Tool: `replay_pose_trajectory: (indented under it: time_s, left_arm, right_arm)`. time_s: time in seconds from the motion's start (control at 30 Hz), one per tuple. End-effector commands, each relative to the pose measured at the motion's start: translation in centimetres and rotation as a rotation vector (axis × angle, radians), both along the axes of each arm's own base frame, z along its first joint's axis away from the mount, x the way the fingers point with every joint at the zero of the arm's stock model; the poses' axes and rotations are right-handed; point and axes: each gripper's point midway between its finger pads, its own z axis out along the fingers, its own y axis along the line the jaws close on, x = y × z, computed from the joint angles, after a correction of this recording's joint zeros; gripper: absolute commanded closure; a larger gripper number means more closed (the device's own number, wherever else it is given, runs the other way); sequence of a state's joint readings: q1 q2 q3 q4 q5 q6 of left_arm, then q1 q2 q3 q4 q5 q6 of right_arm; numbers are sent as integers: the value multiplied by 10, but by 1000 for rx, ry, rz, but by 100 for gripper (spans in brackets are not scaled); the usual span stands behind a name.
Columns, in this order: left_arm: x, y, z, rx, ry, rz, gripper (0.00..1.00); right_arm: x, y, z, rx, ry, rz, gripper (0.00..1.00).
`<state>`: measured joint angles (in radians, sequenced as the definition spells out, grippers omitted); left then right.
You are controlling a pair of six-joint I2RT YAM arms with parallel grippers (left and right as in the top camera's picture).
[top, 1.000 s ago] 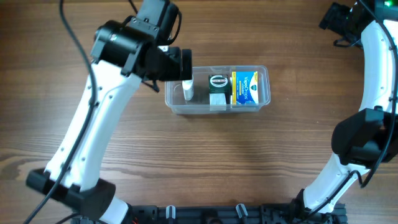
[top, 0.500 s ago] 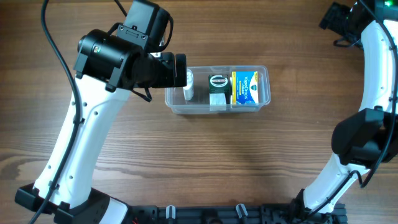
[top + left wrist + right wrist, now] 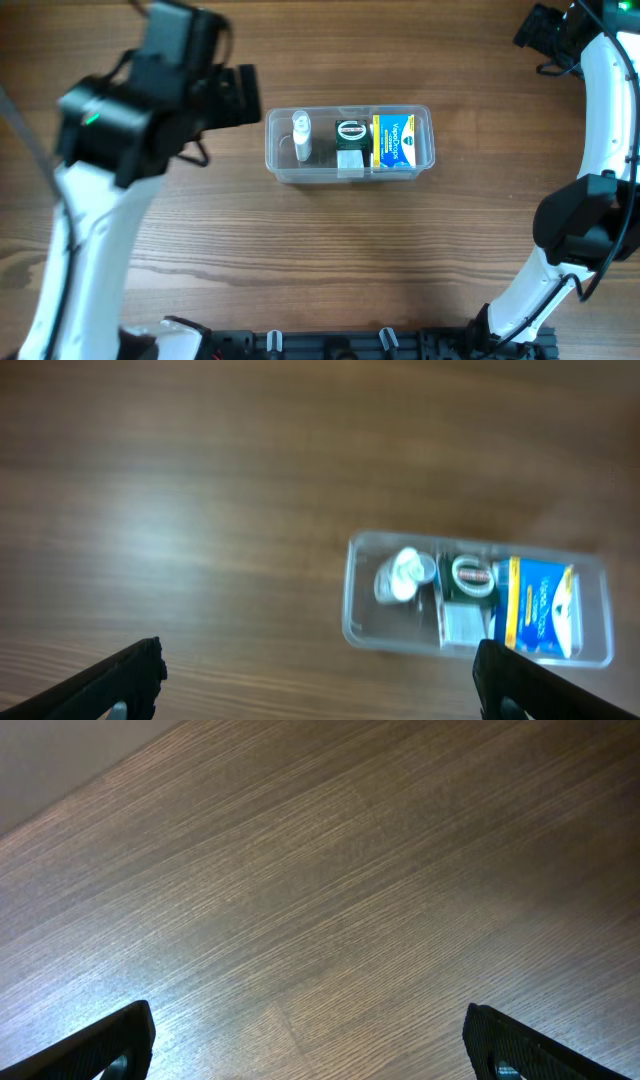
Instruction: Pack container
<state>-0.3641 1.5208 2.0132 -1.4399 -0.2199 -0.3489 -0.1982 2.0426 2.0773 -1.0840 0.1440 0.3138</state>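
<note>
Container: the clear plastic rectangular tub with rounded corners and a rim [image 3: 282,168] sits on the brown wooden table [image 3: 330,260], top open, long side running left to right on my overhead feed.

Tub, left end: a small clear bottle with a white cap [image 3: 301,135]. I can't tell whether it stands straight or leans.

Tub, middle: a dark green item with a round top [image 3: 350,131] at the far wall, and a small white box [image 3: 350,165] right against it on the near side.

Tub, right end: a blue and yellow cardboard box [image 3: 398,140] lying flat, label up (the print reads "VapoDrops" if I squint).

Left claw [image 3: 320,685]: fingers spread wide with nothing between them. It hangs off the tub's left end, clear of the rim and not touching it. The left arm is smeared on the overhead view, so that's as fine as I can call it. Its own camera shows the whole tub.

Right claw [image 3: 315,1048]: also spread wide and empty. It's well apart from the tub, out past the tub's right end toward the far corner, and its camera shows only wood grain.
</note>
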Motion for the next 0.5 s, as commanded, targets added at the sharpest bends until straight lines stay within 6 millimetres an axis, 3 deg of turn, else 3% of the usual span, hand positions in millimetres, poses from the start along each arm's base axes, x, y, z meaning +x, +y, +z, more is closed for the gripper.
replay_pose_trajectory:
  time_s: [0.0,0.1,0.27,0.47]
  left_arm:
    - [-5,36,26,52,-133,-15,0]
    - [-2,44,8,-41,-232,-11,0]
    - [-9,50,-61,-121,-395,-21,0]
    - [-34,57,-139,-162,-520,-25,0]
  right_arm:
    - [0,-2,0,-12,3,-8,0]
    - [0,-2,0,-12,3,-8,0]
    - [0,-2,0,-12,3,-8,0]
    - [0,-2,0,-12,3,-8,0]
